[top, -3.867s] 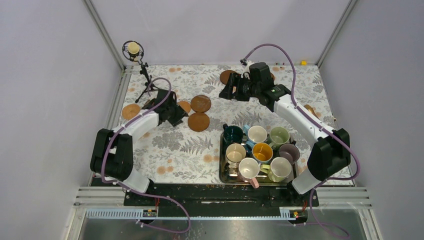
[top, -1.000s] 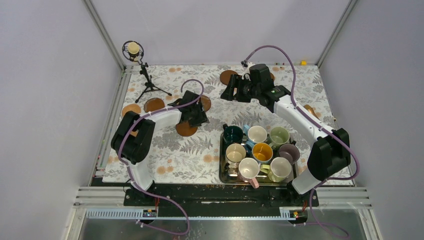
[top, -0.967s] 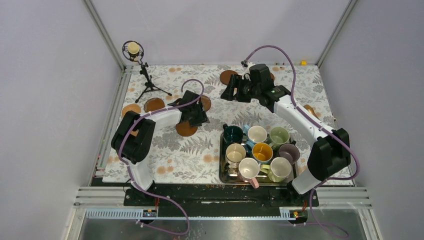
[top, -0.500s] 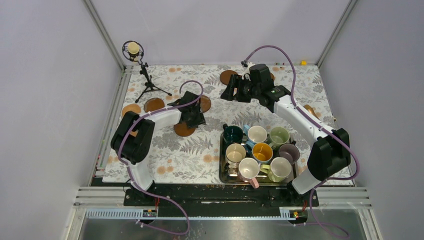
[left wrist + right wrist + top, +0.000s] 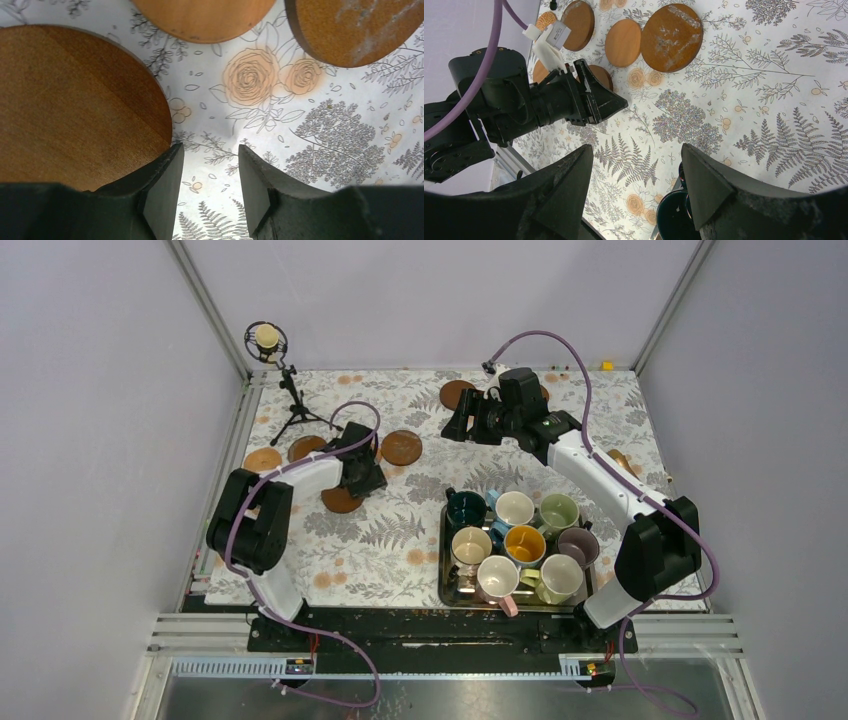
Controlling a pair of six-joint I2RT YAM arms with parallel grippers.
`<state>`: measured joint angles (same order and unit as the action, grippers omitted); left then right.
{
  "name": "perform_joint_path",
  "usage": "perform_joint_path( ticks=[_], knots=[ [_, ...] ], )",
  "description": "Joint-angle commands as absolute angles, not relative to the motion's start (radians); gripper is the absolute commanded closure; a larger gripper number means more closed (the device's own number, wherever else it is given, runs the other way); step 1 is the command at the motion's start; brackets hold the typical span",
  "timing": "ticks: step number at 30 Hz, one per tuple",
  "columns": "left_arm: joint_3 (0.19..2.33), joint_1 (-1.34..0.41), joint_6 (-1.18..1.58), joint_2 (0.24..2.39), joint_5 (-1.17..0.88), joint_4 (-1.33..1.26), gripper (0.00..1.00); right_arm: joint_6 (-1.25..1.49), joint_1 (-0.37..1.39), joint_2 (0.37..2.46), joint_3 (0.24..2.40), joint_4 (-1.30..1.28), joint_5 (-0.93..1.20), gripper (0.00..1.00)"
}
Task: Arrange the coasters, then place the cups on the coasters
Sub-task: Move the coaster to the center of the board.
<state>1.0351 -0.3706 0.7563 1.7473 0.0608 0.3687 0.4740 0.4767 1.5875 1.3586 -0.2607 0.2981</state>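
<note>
Nearest the arm bases, to the right, we record a rectangular steel tray holding all the cups. These are glazed, handled mugs packed side by side, with a dark green cup at the far-left corner, then white, pale green, beige, yellow-orange, mauve and pink. The light blue slivers between them are the handles of the white and yellow-orange ones. Under everything lies a tablecloth printed with grey ferns and orange roses. Left of the tray and farther in, we note the left gripper, its black wedge-shaped fingers parted with only printed cloth between them. Its left finger stands at the rim of a round coaster of brown, straight-grained wood, cut off by the wrist view's edge; we cannot tell whether finger and rim touch. Beyond lie the other coasters, flat on the cloth and apart from one another: a pale orange disc, largely covered by the gripper in the top view; a mottled disc with a scuffed face; a tan disc and a darker disc toward the left edge; and a dark disc near the far edge, partly hidden by the right gripper. That gripper hangs above the cloth, fingers wide apart, holding nothing. Farthest, in the left corner, a microphone stands on a small tripod.
</note>
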Motion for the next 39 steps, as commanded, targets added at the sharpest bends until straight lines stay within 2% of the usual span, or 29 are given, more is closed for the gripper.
perform_joint_path(
  ticks=[1,26,32,36,39],
  knots=[
    [1.005,-0.346,0.761,1.673,0.116,0.38,0.54,0.459,0.469,1.555,1.364,-0.256,0.297,0.27],
    [0.804,-0.153,0.911,1.464,0.213,0.451,0.55,0.465,0.468,1.555,1.351,-0.24,0.305,0.26],
    [0.803,-0.151,0.852,1.394,0.051,0.306,0.53,0.471,0.468,1.556,1.355,-0.241,0.306,0.26],
    [0.867,-0.154,0.832,1.467,-0.044,0.245,0.53,0.472,0.468,1.559,1.359,-0.24,0.31,0.27],
    [0.914,-0.154,0.832,1.527,-0.014,0.235,0.54,0.471,0.468,1.557,1.357,-0.241,0.307,0.26]
  ],
)
